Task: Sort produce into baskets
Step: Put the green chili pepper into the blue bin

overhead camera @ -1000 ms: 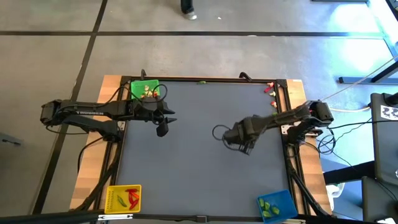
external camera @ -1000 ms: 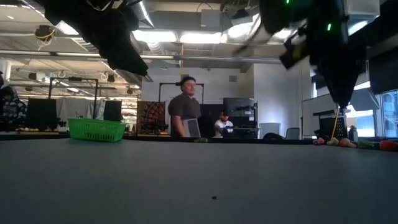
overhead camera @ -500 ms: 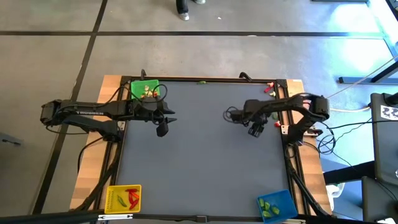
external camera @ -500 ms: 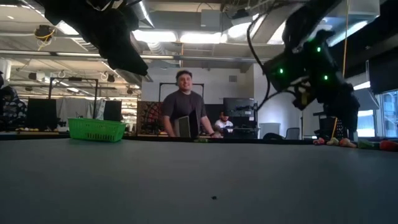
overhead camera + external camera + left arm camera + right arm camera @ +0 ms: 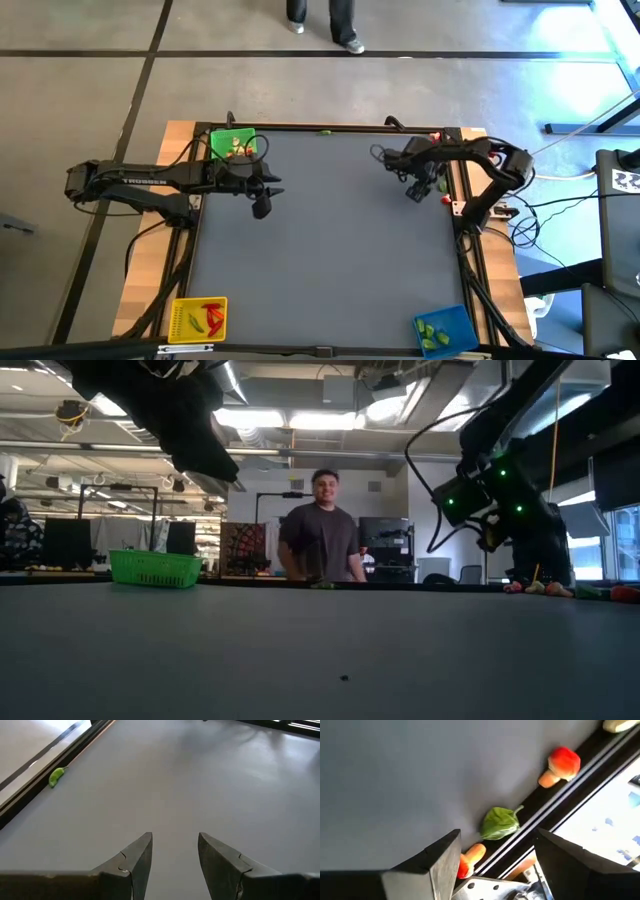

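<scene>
Swinging from mid-table to the far right edge, right gripper [image 5: 417,190] spread and empty over leftover produce [image 5: 500,823] by the rail, readying another pick; left gripper [image 5: 175,857] parted, idle beside green basket [image 5: 231,144].

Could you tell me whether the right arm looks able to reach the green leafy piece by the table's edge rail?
Probably yes: the right gripper is open and empty, the green leafy piece lies just ahead, and nothing blocks it, though the edge rail crowds it.
</scene>
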